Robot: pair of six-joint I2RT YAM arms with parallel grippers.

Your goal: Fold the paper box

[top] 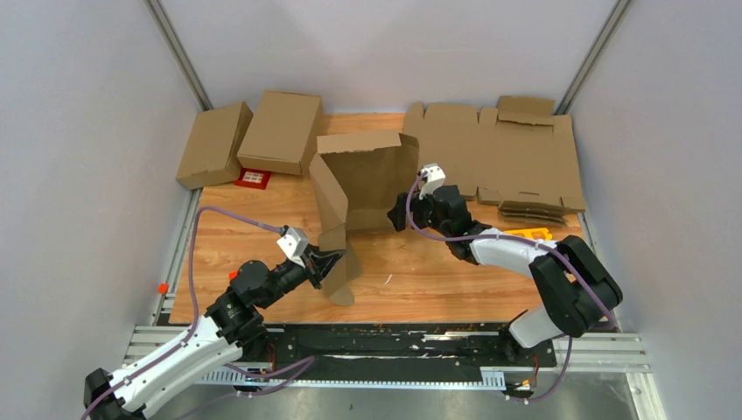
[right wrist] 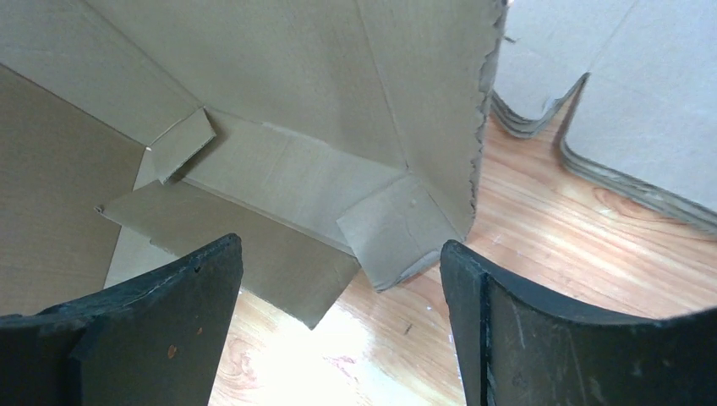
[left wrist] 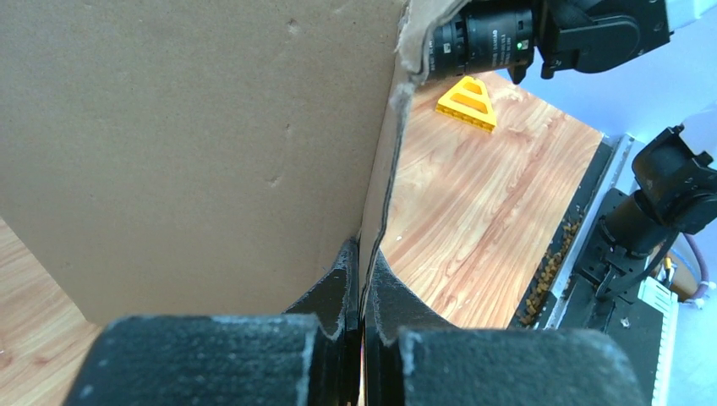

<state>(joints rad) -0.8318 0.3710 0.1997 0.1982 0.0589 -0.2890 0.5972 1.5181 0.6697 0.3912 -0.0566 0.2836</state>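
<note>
The paper box (top: 363, 179), held only by the left pincer (top: 332, 262) clamping one flap, may topple with the right pincer (top: 401, 214) wide and empty.

Left arm (top: 188, 346): extends from its base at the near left, up and to the right, forearm low over the table. Wrist camera on top. Left gripper (top: 337, 262) points right. Jaws closed flat on a thin edge of the box (top: 363, 179), with the fingertips (left wrist: 348, 283) pressing it from both sides.

Right arm (top: 560, 289): rises from its base at the near right, elbow bent sharply, white forearm reaching left toward the table's middle. Right gripper (right wrist: 338, 254) points left and slightly down. Jaws stand wide apart with nothing between them; the fingers (right wrist: 182, 288) are apart from the box.
</note>
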